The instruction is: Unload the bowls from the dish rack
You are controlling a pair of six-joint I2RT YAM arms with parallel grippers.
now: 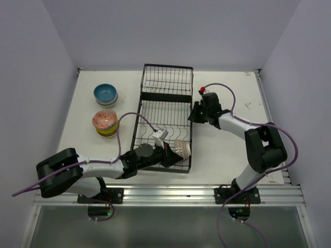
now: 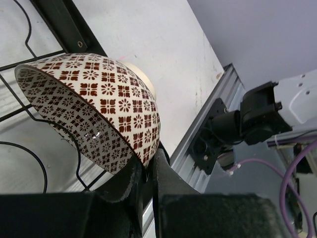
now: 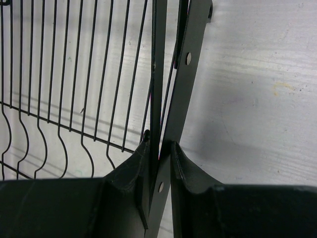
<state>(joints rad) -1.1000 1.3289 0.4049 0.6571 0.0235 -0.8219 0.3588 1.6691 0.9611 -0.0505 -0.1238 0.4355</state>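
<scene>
A white bowl with a brown flower pattern (image 2: 99, 109) stands tilted on its edge at the near right corner of the black wire dish rack (image 1: 165, 96). My left gripper (image 2: 148, 171) is shut on this bowl's rim; from above the gripper (image 1: 173, 151) lies inside the rack's near end, by the bowl (image 1: 181, 149). My right gripper (image 3: 161, 148) is shut on the rack's right side rail (image 3: 184, 74), and in the top view it (image 1: 192, 112) sits at the middle of the rack's right edge. The rest of the rack holds no bowls.
Two stacks of bowls stand on the table to the left of the rack: one topped by a blue bowl (image 1: 105, 93), one topped by an orange patterned bowl (image 1: 104, 120). The aluminium rail (image 2: 208, 124) at the table's near edge runs in front of the held bowl.
</scene>
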